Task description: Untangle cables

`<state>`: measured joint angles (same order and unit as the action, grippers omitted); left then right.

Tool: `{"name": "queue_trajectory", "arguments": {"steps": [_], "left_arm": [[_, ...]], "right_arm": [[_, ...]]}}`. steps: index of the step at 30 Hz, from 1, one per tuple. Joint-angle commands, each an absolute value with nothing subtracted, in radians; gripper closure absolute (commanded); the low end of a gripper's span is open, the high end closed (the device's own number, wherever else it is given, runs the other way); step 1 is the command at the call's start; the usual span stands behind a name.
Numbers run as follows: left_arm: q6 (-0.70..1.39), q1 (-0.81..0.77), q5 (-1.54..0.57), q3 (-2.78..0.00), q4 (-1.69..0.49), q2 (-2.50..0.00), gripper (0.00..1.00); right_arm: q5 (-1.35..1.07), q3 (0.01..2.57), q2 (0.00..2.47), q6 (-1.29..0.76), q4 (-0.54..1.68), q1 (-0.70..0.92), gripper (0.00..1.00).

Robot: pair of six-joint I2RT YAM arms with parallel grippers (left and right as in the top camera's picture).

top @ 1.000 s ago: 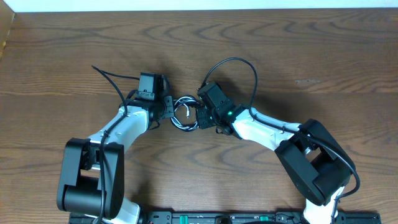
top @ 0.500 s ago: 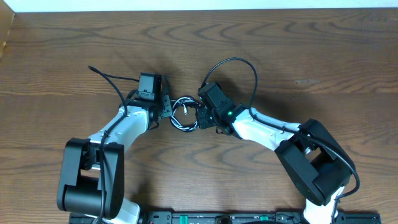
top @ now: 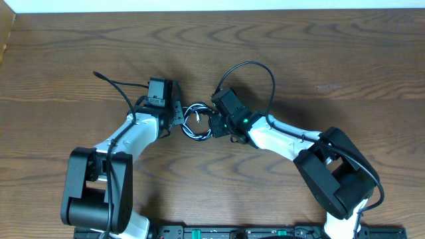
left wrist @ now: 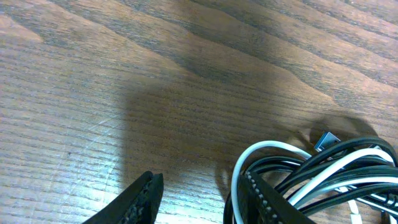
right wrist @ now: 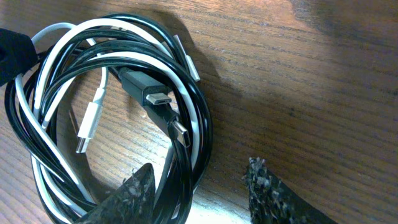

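Bare wooden counter from overhead: the cables, black and white, lie coiled together between my left claw and right claw. The arm wire loops close by and could snag.

Left wrist: claw released, coil against one finger, nothing pinched.

Right wrist: claw released too, black strands between its fingers, plugs loose inside the loop.

I judge the untangling barely begun. Next, each claw needs one colour.
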<state>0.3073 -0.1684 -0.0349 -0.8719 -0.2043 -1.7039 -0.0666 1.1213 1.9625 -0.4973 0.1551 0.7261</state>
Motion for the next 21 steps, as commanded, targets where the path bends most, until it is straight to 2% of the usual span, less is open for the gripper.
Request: {"name": "queue_trajectory", "arguments": {"steps": [1, 8, 15, 21], "left_arm": [[0.316, -0.165, -0.018, -0.856, -0.208, -1.711, 0.57], [0.316, -0.165, -0.010, -0.856, -0.208, -1.711, 0.57], [0.427, -0.165, 0.197, -0.856, -0.261, -1.711, 0.56], [0.429, -0.165, 0.200, -0.856, -0.261, -1.711, 0.56]], "right_arm": [[-0.051, 1.117, 1.974, -0.500, 0.160, 0.732, 0.57], [-0.051, 1.117, 1.974, -0.500, 0.160, 0.732, 0.56], [-0.051, 1.117, 1.974, -0.500, 0.160, 0.732, 0.55], [-0.051, 1.117, 1.974, -0.500, 0.160, 0.732, 0.54]]}}
